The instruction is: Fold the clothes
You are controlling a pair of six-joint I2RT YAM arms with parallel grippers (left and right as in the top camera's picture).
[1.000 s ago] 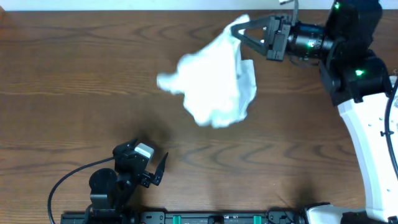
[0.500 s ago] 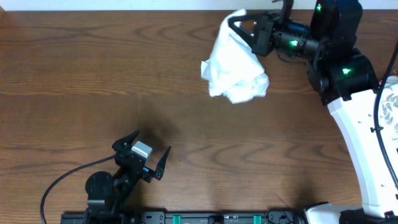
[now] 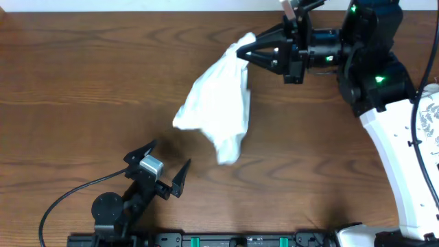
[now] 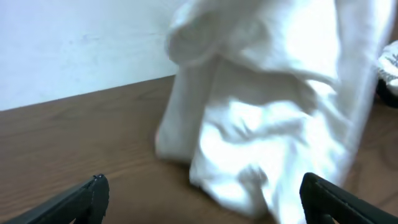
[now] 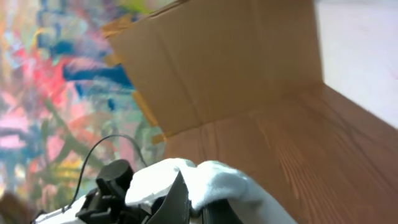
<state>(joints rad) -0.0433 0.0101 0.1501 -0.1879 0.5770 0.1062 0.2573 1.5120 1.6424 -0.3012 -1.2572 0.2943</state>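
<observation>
A white garment (image 3: 214, 110) hangs by one end from my right gripper (image 3: 243, 51), which is shut on it at the back of the table; the cloth trails down and to the left over the wood. In the right wrist view the cloth (image 5: 211, 180) bunches over the closed fingers (image 5: 196, 208). My left gripper (image 3: 156, 170) is open and empty near the front edge, short of the cloth's lower end. In the left wrist view the cloth (image 4: 267, 106) hangs just ahead, between the spread fingertips (image 4: 202, 193).
The wooden table (image 3: 82, 82) stretches out to the left. A patterned white item (image 3: 431, 116) lies at the right edge. The right wrist view shows a cardboard sheet (image 5: 217, 62) and a colourful wall behind the table.
My right gripper has swung the garment from a bunched clump at the back right out to the left, so it now hangs stretched. The left gripper has shifted slightly.
</observation>
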